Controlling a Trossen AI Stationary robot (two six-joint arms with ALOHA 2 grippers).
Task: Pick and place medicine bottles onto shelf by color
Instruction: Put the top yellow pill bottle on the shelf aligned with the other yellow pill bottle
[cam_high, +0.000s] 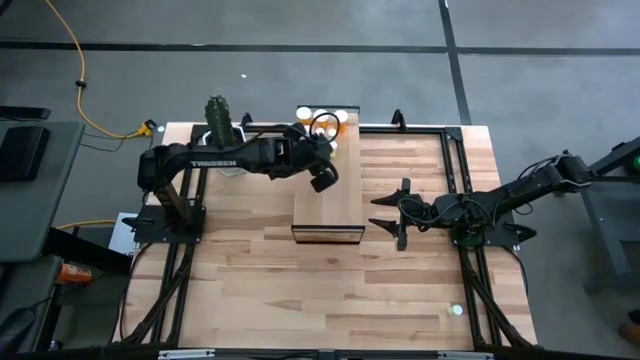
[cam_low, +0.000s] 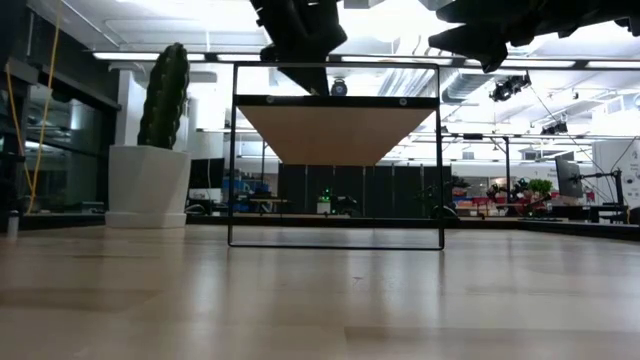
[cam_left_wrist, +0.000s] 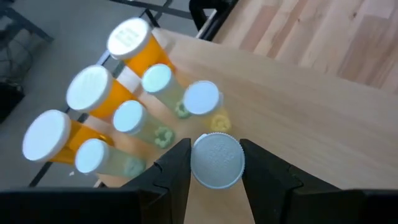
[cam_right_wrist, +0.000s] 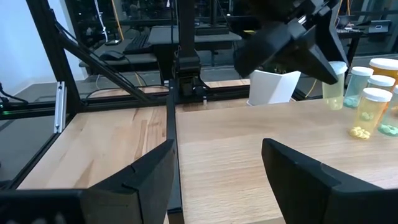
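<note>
While the left gripper (cam_left_wrist: 216, 167) hovers over the shelf (cam_high: 340, 190), its fingers clasp a pale bottle (cam_left_wrist: 216, 160) by the cap, at five o'clock of the cluster; light, slick plastic, so grip the cap rim. Right gripper (cam_high: 392, 214) waits with fingers spread.

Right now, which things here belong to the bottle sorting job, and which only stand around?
Belong to the job:
- medicine bottles grouped at one end of the shelf
- pale bottle between the jaws of the left gripper
- right gripper, waiting open beside the shelf

Only standing around:
- cactus in its white pot
- wooden table
</note>
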